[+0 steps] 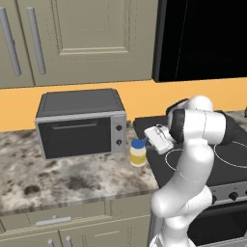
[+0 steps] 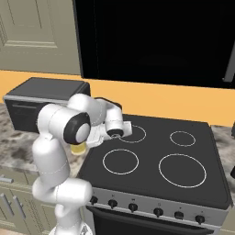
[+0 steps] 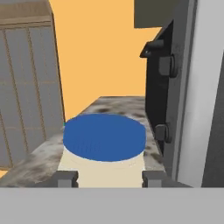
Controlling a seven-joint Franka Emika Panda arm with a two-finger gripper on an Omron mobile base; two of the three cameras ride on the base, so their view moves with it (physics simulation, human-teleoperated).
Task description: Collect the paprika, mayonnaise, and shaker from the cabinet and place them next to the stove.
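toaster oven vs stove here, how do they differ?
The toaster oven is a small grey box standing on the counter; the stove is wider, with a flat black glass top. The toaster oven has two knobs beside its door; the stove has a row along its front. Both have dark knobs.

Orange wall (image 1: 144, 99), marble counter (image 1: 58, 176), toaster oven (image 1: 79, 123).

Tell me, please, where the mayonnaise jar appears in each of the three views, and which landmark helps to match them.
Left base view: the mayonnaise stands on the counter between the toaster oven and the stove, by the hand.
Right base view: only a pale sliver shows at the stove's left edge, behind the arm.
Hand view: blue lid and cream body low in the centre, between the fingertips.
Shared landmark: the toaster oven.
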